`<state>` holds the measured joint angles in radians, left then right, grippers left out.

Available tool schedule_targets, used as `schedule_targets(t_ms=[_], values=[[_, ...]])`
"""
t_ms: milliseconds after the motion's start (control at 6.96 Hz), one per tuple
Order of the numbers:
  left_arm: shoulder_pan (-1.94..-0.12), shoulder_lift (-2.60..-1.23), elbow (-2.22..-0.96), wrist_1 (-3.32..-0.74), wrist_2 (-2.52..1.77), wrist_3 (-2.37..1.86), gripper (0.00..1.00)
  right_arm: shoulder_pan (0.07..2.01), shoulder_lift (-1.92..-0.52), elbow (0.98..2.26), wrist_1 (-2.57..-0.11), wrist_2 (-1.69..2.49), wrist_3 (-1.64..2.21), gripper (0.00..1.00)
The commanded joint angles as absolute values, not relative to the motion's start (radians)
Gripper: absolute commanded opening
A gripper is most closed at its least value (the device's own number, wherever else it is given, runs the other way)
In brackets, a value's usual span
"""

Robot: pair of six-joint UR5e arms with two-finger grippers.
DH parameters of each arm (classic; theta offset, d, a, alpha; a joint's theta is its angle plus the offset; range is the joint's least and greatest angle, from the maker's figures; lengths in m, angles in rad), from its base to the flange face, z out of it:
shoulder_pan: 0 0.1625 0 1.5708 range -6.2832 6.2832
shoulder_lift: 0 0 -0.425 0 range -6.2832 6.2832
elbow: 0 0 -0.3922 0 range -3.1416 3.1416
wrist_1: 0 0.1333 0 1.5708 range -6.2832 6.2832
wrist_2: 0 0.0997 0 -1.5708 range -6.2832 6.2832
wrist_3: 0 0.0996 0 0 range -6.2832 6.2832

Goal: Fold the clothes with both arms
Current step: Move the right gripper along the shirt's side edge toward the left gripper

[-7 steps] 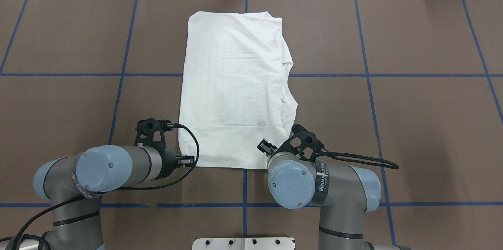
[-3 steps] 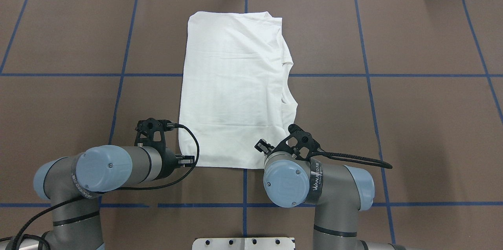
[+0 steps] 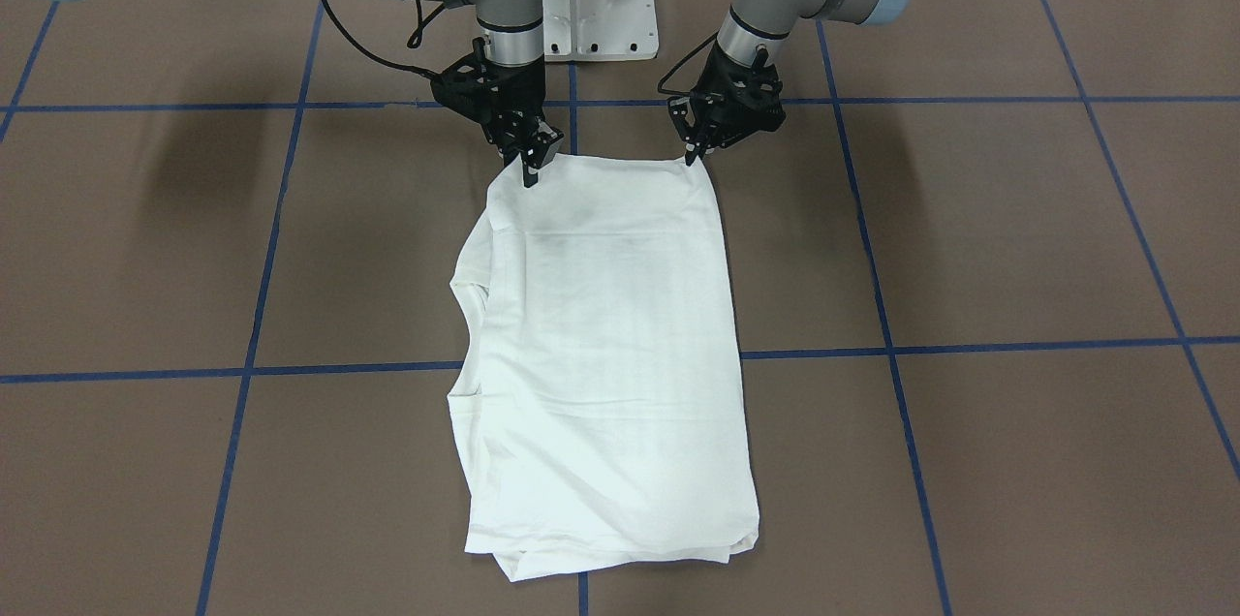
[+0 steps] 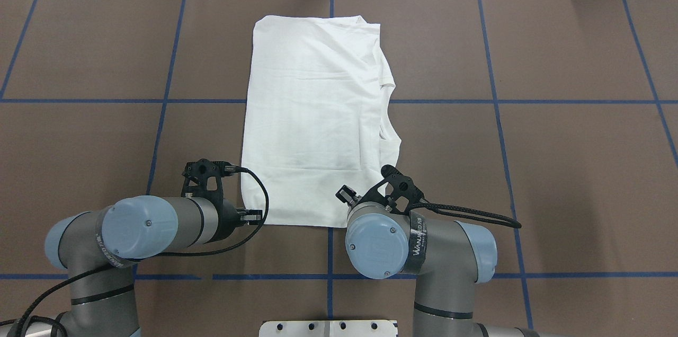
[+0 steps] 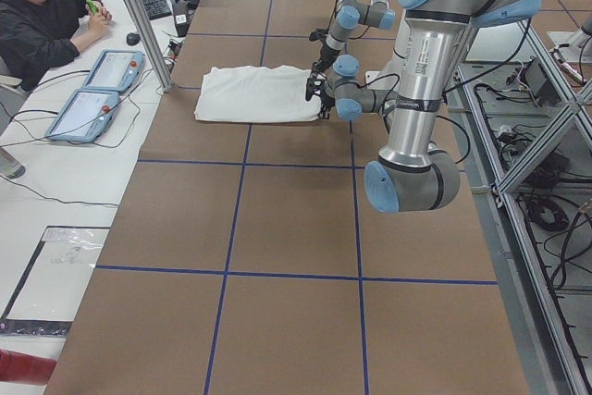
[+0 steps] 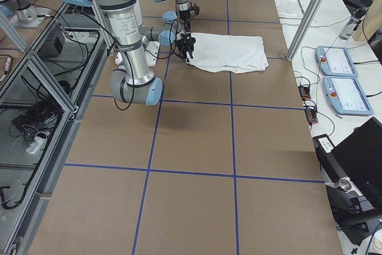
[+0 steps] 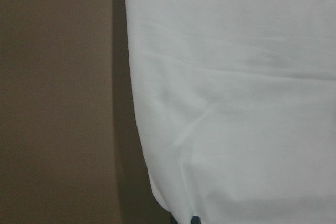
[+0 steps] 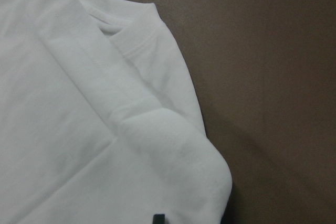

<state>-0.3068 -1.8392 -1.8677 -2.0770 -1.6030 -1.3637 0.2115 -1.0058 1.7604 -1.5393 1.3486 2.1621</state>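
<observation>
A white long-sleeved T-shirt (image 4: pixel 318 114) lies flat in the middle of a brown desk (image 4: pixel 529 167) marked with blue tape lines. It is folded into a long rectangle. Its long axis runs from the near edge, by the robot, to the far edge. The ribbed neck opening sits midway along its right side, facing right.

The left arm (image 4: pixel 159 225) reaches across from the left, its last section lying level and its wrist turned steeply down. The left gripper (image 3: pixel 692 153) has its tips at the shirt's near left corner, touching the cloth.

The right arm (image 4: pixel 424 249) bends forward over the near right corner, with its wrist also pointing down. The right gripper (image 3: pixel 531 166) meets the cloth at that corner.

Both wrist cameras show only white cloth against brown desk and a sliver of dark fingertip. The left gripper is closed, most likely on the cloth; whether the right gripper is closed on it cannot be told.
</observation>
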Motion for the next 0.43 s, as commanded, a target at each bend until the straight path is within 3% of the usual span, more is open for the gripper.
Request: schedule_targets(t_ms=[0, 287], values=[[-0.307, -1.839, -1.876, -2.077, -1.603, -1.364, 0.0, 0.212, -1.002, 1.758, -1.542, 1.347, 2.163, 0.54], [-0.307, -1.839, -1.878, -2.077, -1.603, -1.364, 0.0, 0.212, -0.983, 1.726, -1.54, 1.333, 2.154, 0.66]])
